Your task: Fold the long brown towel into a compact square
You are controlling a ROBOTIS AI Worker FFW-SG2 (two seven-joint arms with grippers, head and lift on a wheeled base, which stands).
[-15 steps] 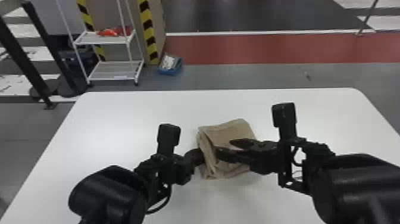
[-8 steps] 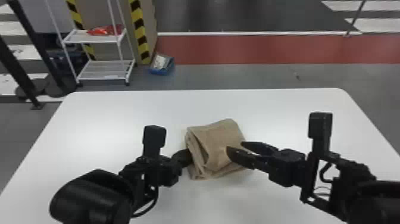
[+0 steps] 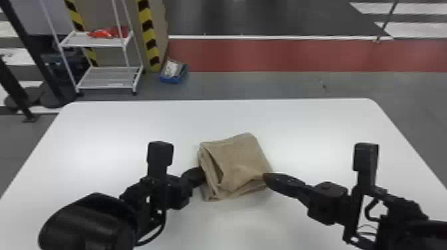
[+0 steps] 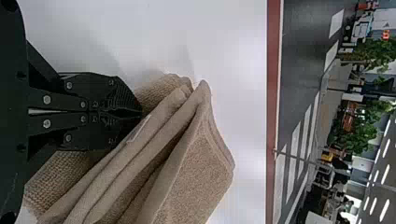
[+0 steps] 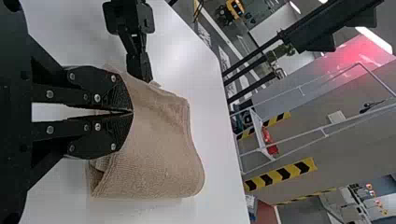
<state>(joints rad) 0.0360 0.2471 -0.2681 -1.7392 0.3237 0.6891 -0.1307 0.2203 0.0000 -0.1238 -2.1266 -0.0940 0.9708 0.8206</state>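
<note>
Jaws of the right gripper [image 5: 132, 112] are clenched at the near right corner of the brown towel [image 3: 237, 159], apparently with a pinch of cloth between them, though the tips hide how many layers. A soft ridge runs from that corner into the upper face. At the towel's left side the left gripper [image 4: 140, 113] has its fingers pressed together, with no cloth seen between them, its tips low against the stacked folds.

The towel lies between the two, a thick, roughly square bundle on the white table [image 3: 216, 114], a little skewed, its layers gaping along the left side. It looks light and limp, with a nubby weave that should grip well and nothing fragile about it. The likely trouble is the top layer sliding or bunching while the lower ones stay put.

Folding seems nearly finished; what remains is squaring. I'd take the full stack at a corner, or press flat from above, with the left side braced. Farther off, to the far left, stands a white rack [image 3: 106, 81].
</note>
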